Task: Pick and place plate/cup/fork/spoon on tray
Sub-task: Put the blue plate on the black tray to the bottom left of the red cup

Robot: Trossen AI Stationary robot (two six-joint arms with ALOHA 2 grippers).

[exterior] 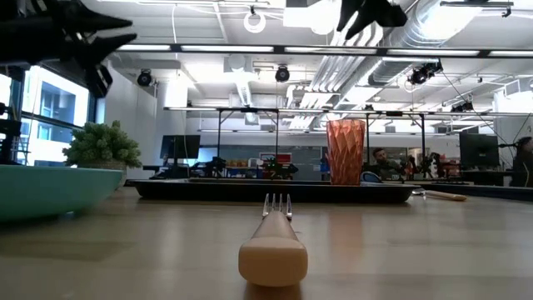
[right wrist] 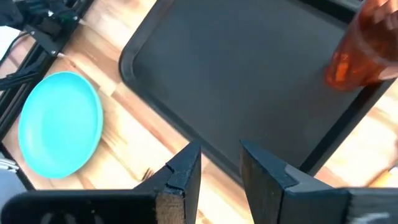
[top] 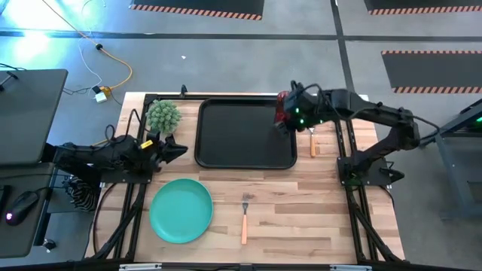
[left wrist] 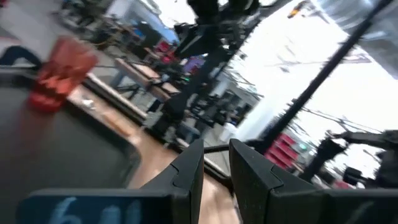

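The dark-red cup (top: 282, 109) stands upright on the black tray (top: 245, 134), in its far right corner; it also shows in the low view (exterior: 345, 152). My right gripper (right wrist: 221, 165) is open and empty, raised above the tray beside the cup (right wrist: 364, 50). The spoon (top: 312, 141) lies on the table just right of the tray. The turquoise plate (top: 181, 211) and the fork (top: 245, 218) lie on the table near the front edge. My left gripper (top: 177, 149) waits open at the tray's left side.
A small green potted plant (top: 163, 115) stands left of the tray's far corner. Black frame rails (top: 348, 158) run along the table's left and right sides. Bare wood (top: 316, 203) lies between the fork and the right rail.
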